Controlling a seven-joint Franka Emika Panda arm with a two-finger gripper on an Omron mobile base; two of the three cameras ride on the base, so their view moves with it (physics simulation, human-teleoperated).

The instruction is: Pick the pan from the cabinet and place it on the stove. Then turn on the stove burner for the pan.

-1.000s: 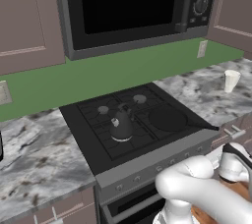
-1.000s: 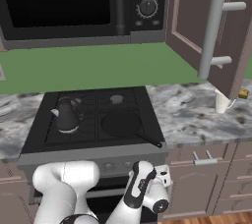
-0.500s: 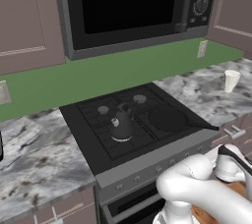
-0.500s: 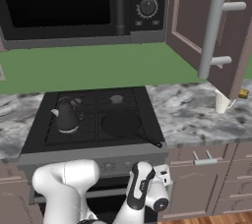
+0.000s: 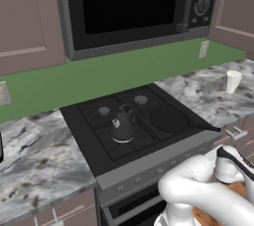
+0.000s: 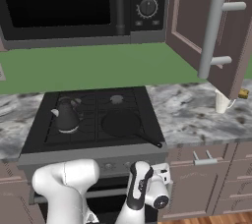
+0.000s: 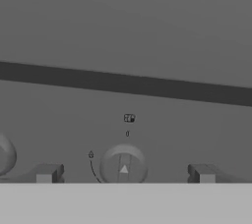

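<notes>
We've got the stove [image 6: 93, 120] with the pan [image 6: 121, 123] already sitting on its front right burner, so what's left is that small, stiff, probably slick knob [image 7: 123, 166], best pinched across its sides, right between our gripper's [image 7: 124, 174] wide-apart fingers.

The arm [image 5: 198, 195] is glossy white, built of thick rounded segments that swell at the bends; a black band edges one link near the wrist in the left base view; in the right base view a link [image 6: 139, 186] carries a long black strip down its face; beside it sits a white joint cap [image 6: 160, 201] with a round dark grey disc.
</notes>
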